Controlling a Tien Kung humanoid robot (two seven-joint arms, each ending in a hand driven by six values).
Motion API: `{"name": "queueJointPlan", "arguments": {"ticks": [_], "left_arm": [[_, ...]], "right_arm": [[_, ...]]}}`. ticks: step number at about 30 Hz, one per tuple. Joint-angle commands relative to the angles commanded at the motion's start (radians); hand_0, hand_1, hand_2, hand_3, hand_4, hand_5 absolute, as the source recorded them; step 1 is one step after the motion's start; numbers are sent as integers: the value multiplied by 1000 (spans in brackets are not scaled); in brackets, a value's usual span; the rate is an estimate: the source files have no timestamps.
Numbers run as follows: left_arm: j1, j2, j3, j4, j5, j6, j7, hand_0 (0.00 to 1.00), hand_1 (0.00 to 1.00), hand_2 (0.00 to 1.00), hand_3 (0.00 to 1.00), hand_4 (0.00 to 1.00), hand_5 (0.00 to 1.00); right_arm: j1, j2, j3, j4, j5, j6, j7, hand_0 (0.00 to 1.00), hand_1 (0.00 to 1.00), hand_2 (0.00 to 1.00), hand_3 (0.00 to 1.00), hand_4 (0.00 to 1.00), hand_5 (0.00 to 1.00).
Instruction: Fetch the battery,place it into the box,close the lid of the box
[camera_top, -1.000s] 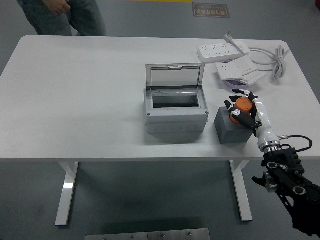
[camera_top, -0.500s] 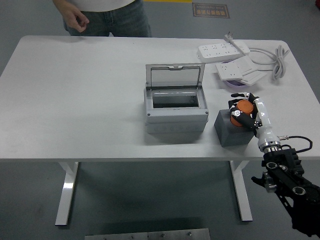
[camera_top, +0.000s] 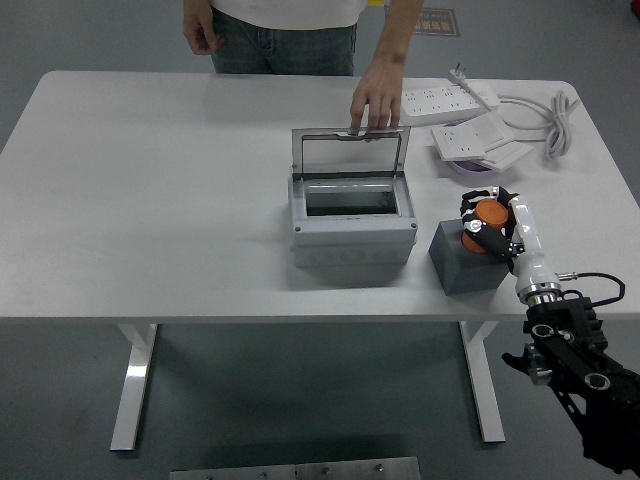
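On the table's right side: my right hand (camera_top: 492, 224) is curling its fingers around the orange battery (camera_top: 487, 215), atop a grey block (camera_top: 462, 265).
Box (camera_top: 352, 222): sitting open.
Lid (camera_top: 350, 155): a person's hand (camera_top: 376, 99) is touching its top edge.

Box (camera_top: 351, 212) mouth clear; person's hand (camera_top: 376, 101) on lid (camera_top: 349, 151).

White table (camera_top: 150, 200) carries box (camera_top: 352, 228), grey block (camera_top: 462, 266), power strips (camera_top: 447, 99).

Even overhead light, bright; soft shadow under table (camera_top: 150, 200); sharp focus, slight motion blur at person's hand (camera_top: 376, 100).
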Motion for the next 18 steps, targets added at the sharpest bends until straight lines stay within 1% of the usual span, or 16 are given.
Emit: {"name": "queueJointPlan", "arguments": {"ticks": [9,10,15,16,18], "left_arm": [[1,0,-4,-1,3,5,1,632,698,573,541,500,2],[1,1,-4,-1,3,5,1,632,698,573,541,500,2],[1,1,-5,-1,6,10,-2,632,698,573,541,500,2],[1,2,-5,-1,5,11,-2,632,698,573,541,500,2],[1,2,-5,-1,5,13,-3,632,698,573,541,500,2]], "right_arm": [[7,1,-2,4,5,-5,1,387,392,431,464,462,2],[7,1,-2,4,6,-5,1,344,368,393,430,460,11],[8,0,-2,6,8,-3,-1,344,368,393,430,460,11],[8,0,-2,7,9,-2,-1,223,260,299,346,137,2],[9,0,-1,11,9,-3,1,223,260,299,346,137,2]]}}
